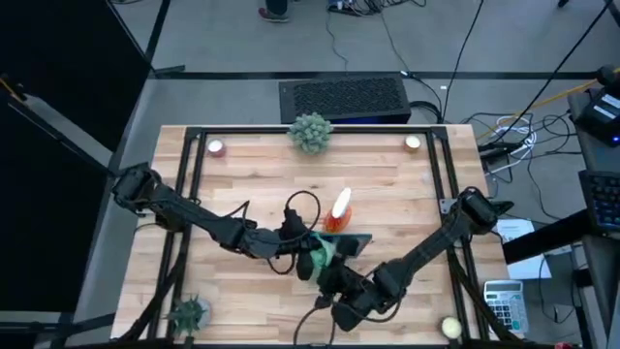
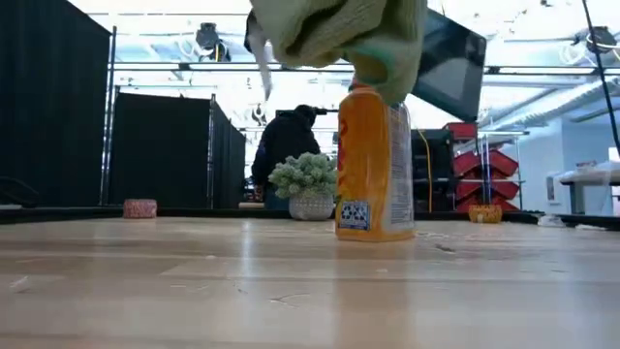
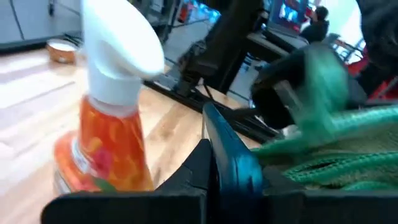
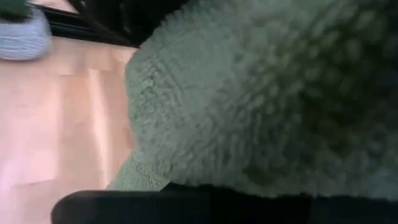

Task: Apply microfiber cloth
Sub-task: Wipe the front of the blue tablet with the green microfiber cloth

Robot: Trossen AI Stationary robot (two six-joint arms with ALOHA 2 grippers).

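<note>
Wiping looks like the step in hand: the right claw pinches the cloth bunched against the phone, which the left claw grips tilted above the worktop. Light, even strokes across the glossy slab suit the fluffy pile, beside the spray bottle.

In the low view the cloth is cut off by the top edge, and both grippers are out of sight above it. The phone shows only partly at upper right. In the right wrist view the cloth fills most of the frame and hides the fingers. The person at centre is only a dark shape.
</note>
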